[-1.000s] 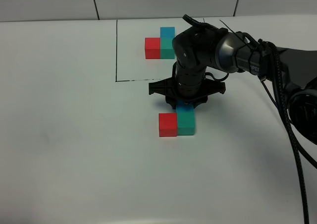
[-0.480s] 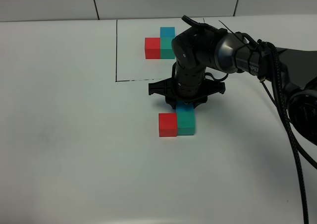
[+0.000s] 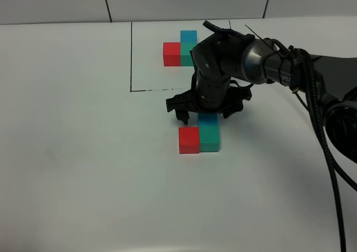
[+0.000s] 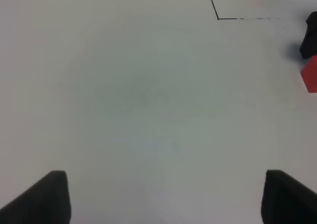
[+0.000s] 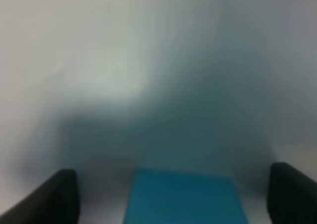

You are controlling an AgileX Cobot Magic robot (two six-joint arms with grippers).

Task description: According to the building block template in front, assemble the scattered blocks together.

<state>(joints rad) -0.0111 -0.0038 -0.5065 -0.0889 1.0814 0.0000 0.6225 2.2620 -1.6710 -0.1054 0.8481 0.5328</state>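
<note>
**Three blocks joined at mid-table**

Three loose cubes sit together near the table's [image 3: 83, 151] middle: red block [image 3: 188, 140], green block [image 3: 210, 138], blue block [image 3: 208, 119] behind it. The right gripper [image 3: 203, 116] hangs spread wide around the blue one, gripping nothing. The left gripper [image 4: 163, 194] gapes empty. The template [image 3: 180, 49] lies by the far edge.

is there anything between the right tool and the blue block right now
Nothing visible does. In the right wrist view the blue block sits on the bare table between the tool's spread fingers, with clear gaps on both sides. From above, the tool hangs directly over it, beside the teal-green block.
</note>
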